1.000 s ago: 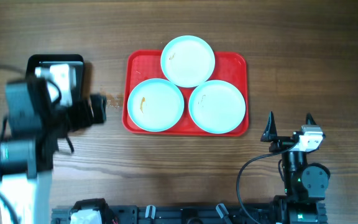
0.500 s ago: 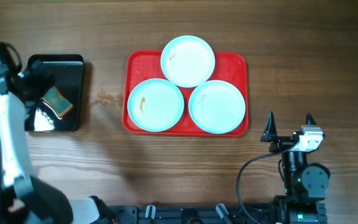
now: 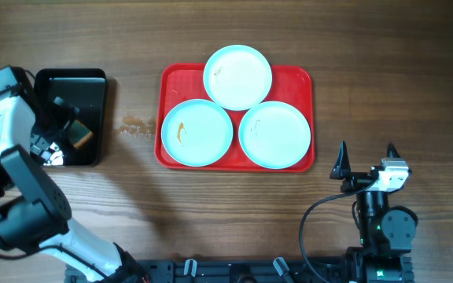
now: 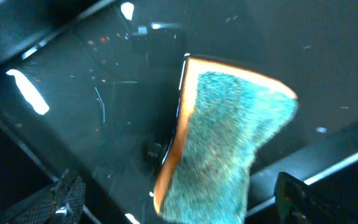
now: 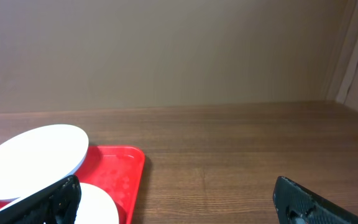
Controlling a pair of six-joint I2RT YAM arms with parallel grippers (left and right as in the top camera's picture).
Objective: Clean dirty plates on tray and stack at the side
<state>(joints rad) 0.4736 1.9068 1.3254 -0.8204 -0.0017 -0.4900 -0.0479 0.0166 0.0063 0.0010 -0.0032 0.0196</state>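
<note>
Plates (image 3: pixel 238 76): three, at 12, 7 and 5 o'clock on the red tray (image 3: pixel 299 82), rims touching. Likely stiff, light, glaze-slick and chippable. Best pinched at a free outer rim, clear of the brown smears. At 9 o'clock, left gripper (image 4: pixel 180 198) spread wide about the sponge (image 4: pixel 229 137) in the black tray (image 3: pixel 93 82), nothing clamped. At 5 o'clock, right gripper (image 3: pixel 366 153) with fingers apart, empty.

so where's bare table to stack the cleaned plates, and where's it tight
Widest bare wood: right of the red tray, past the right gripper. Also the strip along the tray's near edge. Tight: the tray itself, filled by three plates, and the narrow gap with brown marks beside the black tray.
</note>
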